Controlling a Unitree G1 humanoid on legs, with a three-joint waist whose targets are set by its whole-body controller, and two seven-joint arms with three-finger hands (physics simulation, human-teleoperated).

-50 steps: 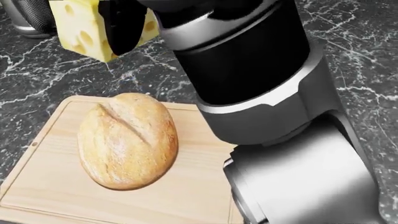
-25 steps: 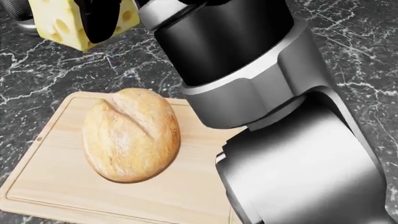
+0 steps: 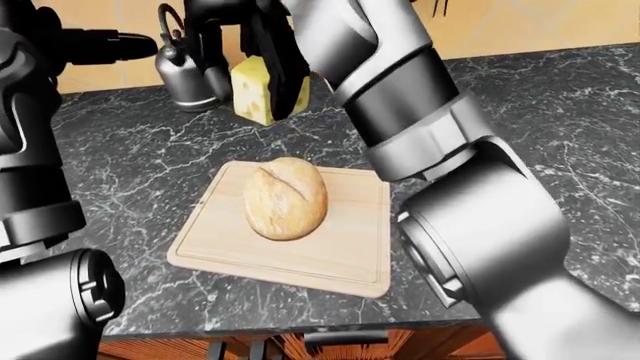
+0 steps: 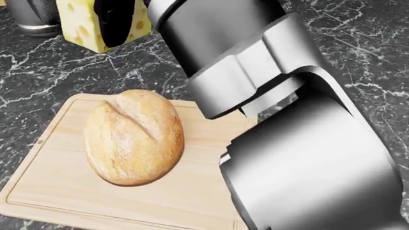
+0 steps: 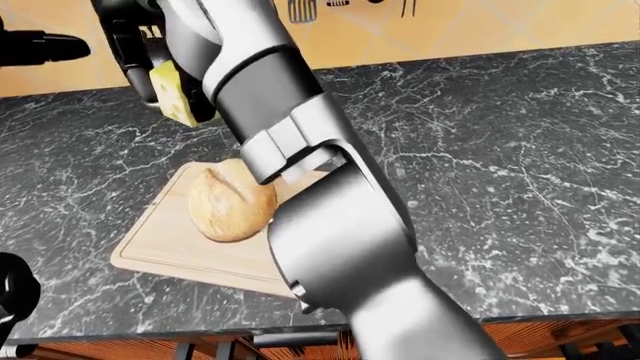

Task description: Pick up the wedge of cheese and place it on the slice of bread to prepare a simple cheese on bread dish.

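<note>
A pale wooden cutting board (image 3: 330, 247) lies flat on the black marble-veined worktop (image 3: 560, 150). On the board, toward its left half in the left-eye view, rests a golden-brown crusty loaf of bread (image 3: 285, 198) with a slash along its top.

Above the board in that view, well apart from the loaf, the yellow wedge of cheese with holes (image 3: 252, 88) is gripped by the right robot hand (image 3: 272, 60), whose dark fingers (image 4: 116, 21) clamp over the wedge's face; the wedge stands roughly upright. Whether it touches the worktop or is just lifted off it cannot be told. The silver-and-black right arm (image 3: 430, 142) runs from the lower right of the view, past the board's right edge, up to the cheese.

Just left of the cheese, beyond the board, stands a grey metal kettle (image 3: 185, 75).

The left robot hand (image 3: 100, 46) shows as a dark shape far to the board's upper left; whether it is clenched or released cannot be told.
</note>
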